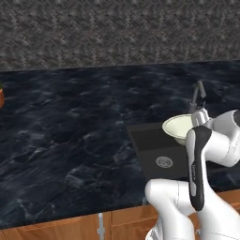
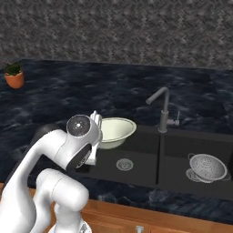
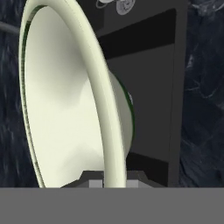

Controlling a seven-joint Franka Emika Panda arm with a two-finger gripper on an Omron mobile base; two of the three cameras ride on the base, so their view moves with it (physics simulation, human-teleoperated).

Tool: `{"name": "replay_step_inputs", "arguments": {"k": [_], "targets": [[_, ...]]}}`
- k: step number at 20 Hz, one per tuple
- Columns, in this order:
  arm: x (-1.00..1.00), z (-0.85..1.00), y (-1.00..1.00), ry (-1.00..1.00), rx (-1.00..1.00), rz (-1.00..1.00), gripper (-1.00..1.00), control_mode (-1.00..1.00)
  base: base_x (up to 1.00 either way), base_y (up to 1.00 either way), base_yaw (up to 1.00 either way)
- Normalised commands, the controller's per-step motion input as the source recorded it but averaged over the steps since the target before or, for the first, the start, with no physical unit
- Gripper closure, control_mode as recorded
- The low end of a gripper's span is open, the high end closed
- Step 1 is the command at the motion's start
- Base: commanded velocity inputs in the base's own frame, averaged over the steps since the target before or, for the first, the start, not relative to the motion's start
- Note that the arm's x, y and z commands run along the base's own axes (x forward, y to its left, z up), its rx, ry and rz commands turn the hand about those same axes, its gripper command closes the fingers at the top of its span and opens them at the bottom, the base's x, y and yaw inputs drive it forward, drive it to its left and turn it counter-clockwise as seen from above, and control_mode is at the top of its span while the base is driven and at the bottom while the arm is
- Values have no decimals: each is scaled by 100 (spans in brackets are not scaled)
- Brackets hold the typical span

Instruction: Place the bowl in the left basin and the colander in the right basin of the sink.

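Gripper [image 3: 107, 181] clenched on the rim of the bowl [image 2: 114, 130]; in the hand view the rim runs edge-on between the two tips, which are mostly cut off by the bottom band. Bowl hangs over the left basin [image 2: 136, 166], toward its back-left corner, rim roughly level in the right base view. Whether it touches the basin floor: can't tell, its lower body is in plain view in the right base view, but its height above the floor is hard to judge.

Left base view: bowl at approx 3 o'clock, only its left half visible, rest behind the white forearm. Faucet [image 2: 160, 109] partly covered there too.

Right base view: drain [image 2: 124, 164] of left basin at 6 o'clock of the bowl, clear of it. Colander [image 2: 207, 167] sits in the right basin [image 2: 182, 154], at approx 4 o'clock of frame, slightly tilted, holes visible, handles too small to make out. Right edge of the sink [image 2: 160, 157] cut off by frame. Potted plant [image 2: 14, 75] on the countertop [image 2: 82, 95] at 10 o'clock, well apart from the sink.
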Motion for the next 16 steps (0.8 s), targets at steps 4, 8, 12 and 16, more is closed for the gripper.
{"name": "replay_step_inputs", "arguments": {"k": [4, 8, 12, 16], "targets": [[41, -35, 0, 3, 6, 1, 100, -100, 0, 0, 0], [32, -42, 0, 6, 8, 3, 100, -100, 0, 0, 0], [40, -45, 0, 7, 6, 3, 100, -100, 0, 0, 0], [44, -37, 0, 7, 4, 1, 100, -100, 0, 0, 0]]}}
